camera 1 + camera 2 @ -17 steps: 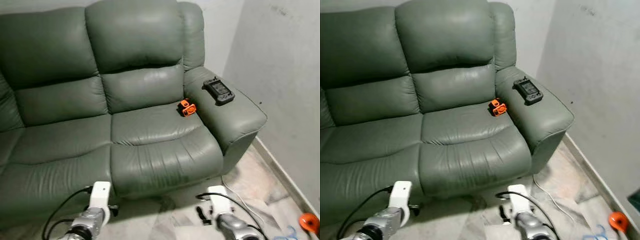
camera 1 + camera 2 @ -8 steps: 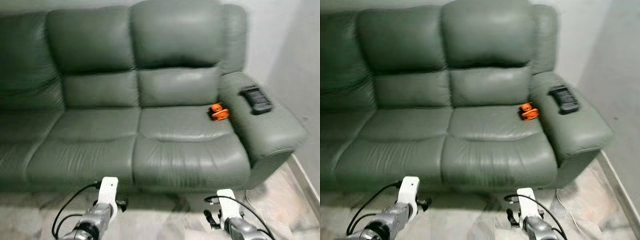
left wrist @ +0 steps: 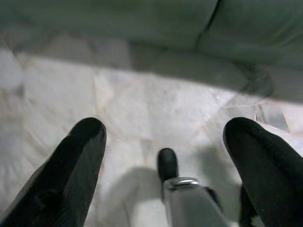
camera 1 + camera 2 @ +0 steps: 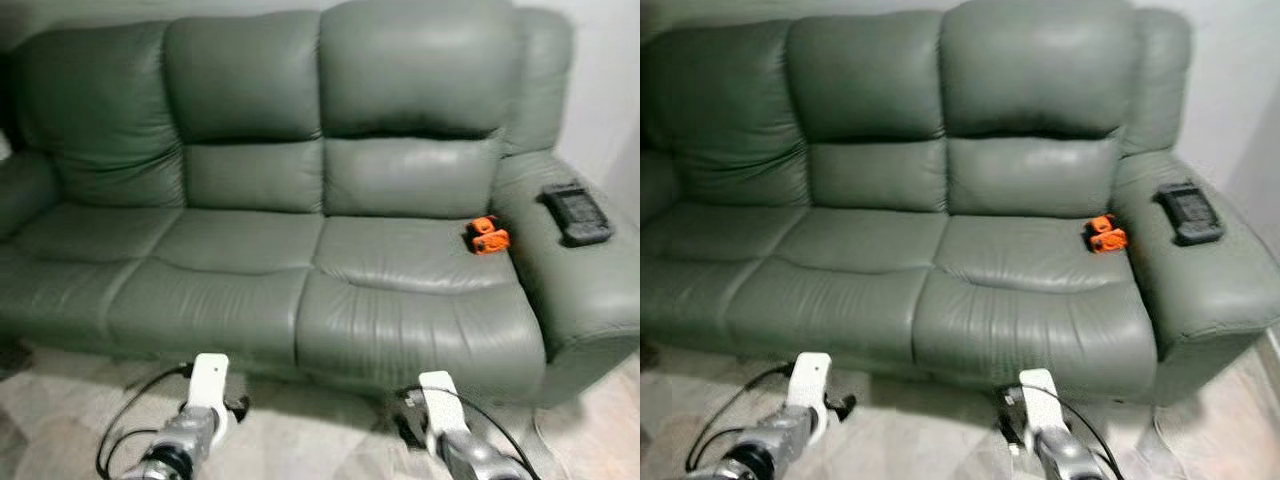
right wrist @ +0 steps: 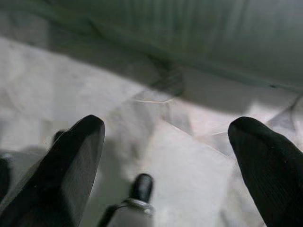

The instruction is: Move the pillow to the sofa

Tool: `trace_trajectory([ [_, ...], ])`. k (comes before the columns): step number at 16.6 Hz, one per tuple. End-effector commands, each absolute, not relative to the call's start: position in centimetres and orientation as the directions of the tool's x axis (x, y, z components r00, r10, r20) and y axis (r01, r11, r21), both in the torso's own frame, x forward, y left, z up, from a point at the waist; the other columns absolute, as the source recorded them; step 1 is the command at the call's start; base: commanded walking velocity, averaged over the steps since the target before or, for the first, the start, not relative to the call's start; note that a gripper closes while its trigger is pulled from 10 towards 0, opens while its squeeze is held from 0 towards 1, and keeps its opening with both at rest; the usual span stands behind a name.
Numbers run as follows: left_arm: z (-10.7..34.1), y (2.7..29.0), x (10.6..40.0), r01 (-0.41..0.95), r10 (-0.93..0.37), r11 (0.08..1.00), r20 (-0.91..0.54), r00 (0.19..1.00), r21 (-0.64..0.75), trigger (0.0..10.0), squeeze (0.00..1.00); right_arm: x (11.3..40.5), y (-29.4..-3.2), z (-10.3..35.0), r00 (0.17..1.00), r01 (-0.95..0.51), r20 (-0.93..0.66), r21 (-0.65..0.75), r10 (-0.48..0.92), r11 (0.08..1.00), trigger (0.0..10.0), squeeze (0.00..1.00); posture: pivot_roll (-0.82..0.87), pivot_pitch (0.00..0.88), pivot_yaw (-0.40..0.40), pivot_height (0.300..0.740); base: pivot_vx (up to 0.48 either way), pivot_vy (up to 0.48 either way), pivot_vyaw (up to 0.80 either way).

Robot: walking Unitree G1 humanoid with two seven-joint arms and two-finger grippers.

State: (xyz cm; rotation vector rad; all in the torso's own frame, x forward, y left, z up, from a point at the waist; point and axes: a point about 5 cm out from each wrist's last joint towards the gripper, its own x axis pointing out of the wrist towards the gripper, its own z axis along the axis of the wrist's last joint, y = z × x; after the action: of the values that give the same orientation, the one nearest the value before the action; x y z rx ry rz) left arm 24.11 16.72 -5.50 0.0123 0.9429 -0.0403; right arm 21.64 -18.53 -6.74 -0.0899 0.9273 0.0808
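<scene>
Both grippers, left gripper (image 3: 163, 142) and right gripper (image 5: 165, 142), hang wide open, facing the green sofa (image 4: 300, 250). No pillow anywhere I can see; probably soft and light, best pinched at a corner.

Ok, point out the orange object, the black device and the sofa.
orange object (image 4: 489, 235), left eye view, its middle.
black device (image 4: 576, 212), left eye view, its top face.
sofa (image 4: 240, 245), left eye view, middle seat cushion.

orange toy (image 4: 489, 236); black handheld device (image 4: 575, 212); tiled floor (image 3: 156, 113)
</scene>
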Motion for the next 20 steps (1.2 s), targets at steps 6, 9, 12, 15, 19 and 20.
trace_trajectory([
  [6, -5.4, 18.0, 24.1, 0.016, 0.006, 1.000, -0.812, 0.583, 0.019, 10.0, 0.00, 22.4, -17.2, -6.4, 0.614, -0.126, -0.787, -0.014, 0.067, 0.992, 10.0, 0.00, -0.09, 0.000, 0.038, 0.740, 0.000, 0.000, 0.80],
  [9, -5.4, 18.0, 24.1, 0.007, 0.008, 1.000, -0.812, 0.584, 0.015, 10.0, 0.00, 22.4, -17.2, -6.4, 0.614, -0.123, -0.787, -0.012, 0.067, 0.992, 10.0, 0.00, -0.09, 0.000, 0.039, 0.740, 0.000, 0.000, 0.80],
  [12, -5.3, 18.4, 24.1, -0.051, 0.025, 0.999, -0.808, 0.589, -0.006, 10.0, 0.00, 22.5, -17.2, -6.4, 0.616, -0.117, -0.785, -0.011, 0.064, 0.993, 10.0, 0.00, -0.09, 0.000, 0.037, 0.740, 0.000, 0.000, 0.80],
  [15, -5.4, 20.4, 23.6, -0.113, 0.098, 0.993, -0.799, 0.593, 0.038, 10.0, 0.00, 22.5, -17.4, -6.3, 0.624, -0.097, -0.780, -0.013, 0.051, 0.995, 10.0, 0.00, -0.09, 0.000, 0.029, 0.740, 0.000, 0.000, 0.27],
  [19, -7.1, 22.8, 19.8, -0.130, 0.160, 0.985, -0.850, 0.501, 0.109, 10.0, 0.00, 22.0, -18.1, -6.6, 0.613, -0.092, -0.789, -0.018, 0.042, 0.996, 10.0, 0.00, -0.08, 0.000, 0.018, 0.740, 0.000, 0.000, 0.00],
  [20, -7.6, 22.9, 18.7, -0.155, 0.160, 0.983, -0.865, 0.475, 0.097, 10.0, 0.00, 21.7, -18.3, -6.7, 0.607, -0.078, -0.794, -0.015, 0.036, 0.997, 10.0, 0.00, -0.07, 0.000, 0.018, 0.740, 0.000, 0.000, 0.00],
])
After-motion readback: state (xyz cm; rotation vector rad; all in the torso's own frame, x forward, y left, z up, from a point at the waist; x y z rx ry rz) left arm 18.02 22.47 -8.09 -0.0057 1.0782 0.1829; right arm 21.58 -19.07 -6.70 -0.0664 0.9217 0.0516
